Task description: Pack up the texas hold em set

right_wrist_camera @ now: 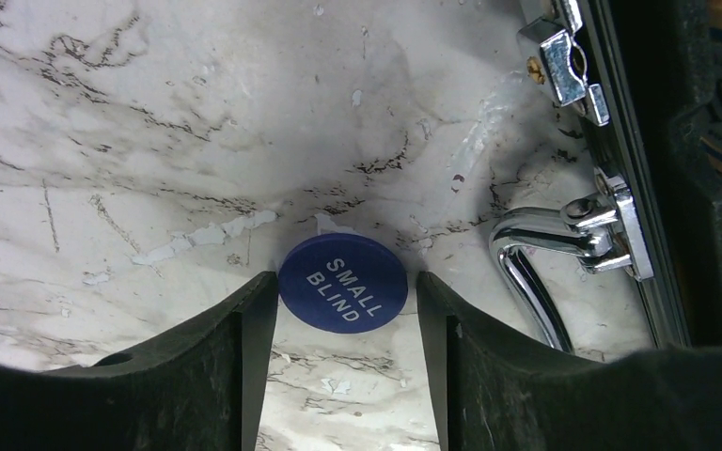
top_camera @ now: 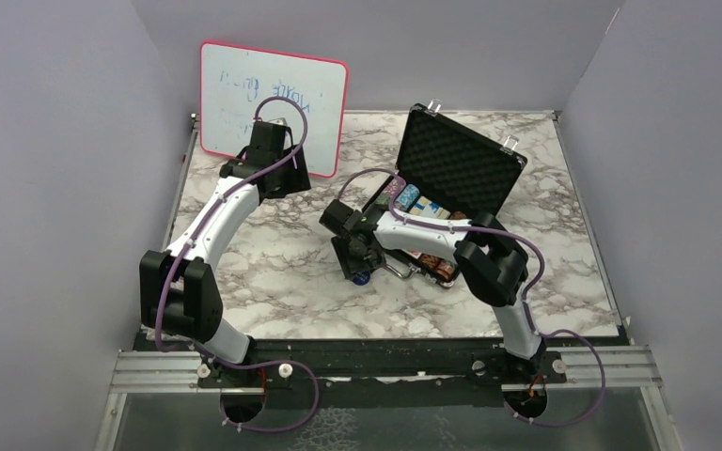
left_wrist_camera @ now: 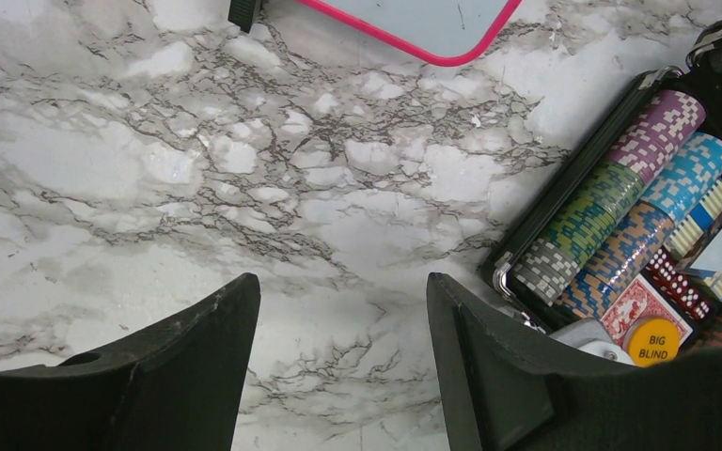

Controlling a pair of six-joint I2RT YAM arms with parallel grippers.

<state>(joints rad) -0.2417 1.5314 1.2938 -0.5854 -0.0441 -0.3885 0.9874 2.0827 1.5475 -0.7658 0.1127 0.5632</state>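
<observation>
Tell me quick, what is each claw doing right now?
Left gripper: open, holding nothing.
Right gripper: straddling the blue SMALL BLIND button on the table; whether it grips it yet cannot be told.

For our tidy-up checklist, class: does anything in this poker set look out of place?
Yes: the blue SMALL BLIND button lies on the table outside the case, beside its metal handle, between the fingers of the right hand.

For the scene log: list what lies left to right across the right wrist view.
Black finger → blue SMALL BLIND button → second black finger → chrome handle → black case.
</observation>
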